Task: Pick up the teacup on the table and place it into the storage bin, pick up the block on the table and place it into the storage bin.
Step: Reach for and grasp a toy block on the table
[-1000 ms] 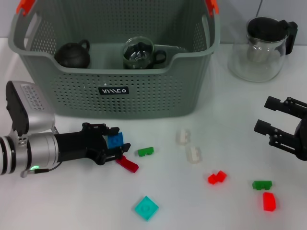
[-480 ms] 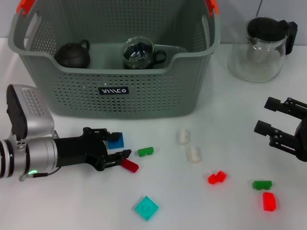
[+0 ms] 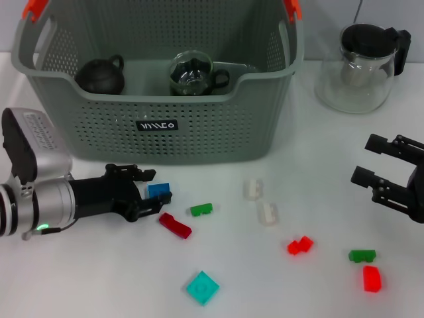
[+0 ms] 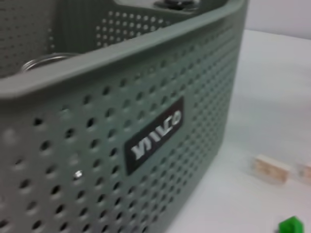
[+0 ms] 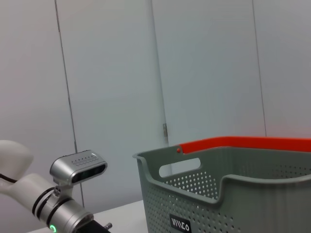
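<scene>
The grey-green storage bin (image 3: 199,142) stands at the back of the table; its wall and black label fill the left wrist view (image 4: 155,133). Inside it sit a glass teacup (image 3: 192,74) and a dark round teapot (image 3: 99,75). My left gripper (image 3: 155,188) lies low on the table just in front of the bin, its fingers part open around a small blue block (image 3: 158,191). A red block (image 3: 175,226) lies right below the lower finger. My right gripper (image 3: 372,161) hovers open and empty at the right edge.
A glass jug (image 3: 361,66) with a black lid stands back right. Loose blocks lie in front of the bin: green (image 3: 201,209), two clear (image 3: 252,189), teal (image 3: 202,287), red (image 3: 299,246), green (image 3: 362,255), red (image 3: 371,279).
The left gripper's fingers were less open half a second ago and have now widened around the blue block. The arm drew slightly back and left. The red block stayed in place. The right arm stayed still.
</scene>
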You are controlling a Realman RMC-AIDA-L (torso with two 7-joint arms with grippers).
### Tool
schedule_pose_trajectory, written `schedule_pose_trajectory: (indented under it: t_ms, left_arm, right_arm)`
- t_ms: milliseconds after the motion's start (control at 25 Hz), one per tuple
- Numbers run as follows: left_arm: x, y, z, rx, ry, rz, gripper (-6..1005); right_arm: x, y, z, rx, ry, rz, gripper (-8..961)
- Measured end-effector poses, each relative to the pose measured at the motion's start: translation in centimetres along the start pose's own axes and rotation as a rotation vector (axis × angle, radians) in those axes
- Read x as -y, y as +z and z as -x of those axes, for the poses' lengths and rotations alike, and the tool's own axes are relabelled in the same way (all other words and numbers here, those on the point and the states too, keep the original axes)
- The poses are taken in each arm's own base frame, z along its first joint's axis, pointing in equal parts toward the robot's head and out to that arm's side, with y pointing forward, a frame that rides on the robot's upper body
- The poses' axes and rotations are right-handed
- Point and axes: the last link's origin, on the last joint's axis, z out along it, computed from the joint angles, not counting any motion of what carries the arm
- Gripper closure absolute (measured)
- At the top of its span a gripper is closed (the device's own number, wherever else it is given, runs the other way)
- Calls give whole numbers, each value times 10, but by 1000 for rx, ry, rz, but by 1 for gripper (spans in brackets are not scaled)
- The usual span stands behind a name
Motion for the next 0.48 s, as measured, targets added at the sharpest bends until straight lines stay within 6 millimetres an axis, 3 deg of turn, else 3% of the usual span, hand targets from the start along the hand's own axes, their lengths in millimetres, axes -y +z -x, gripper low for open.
schedule_pose_trajectory:
  t_ms: [480]
  left_arm:
    - [-2, -3, 4, 27, -10, 17, 431]
  right_arm:
    - [2, 1, 2, 0, 3, 4, 269]
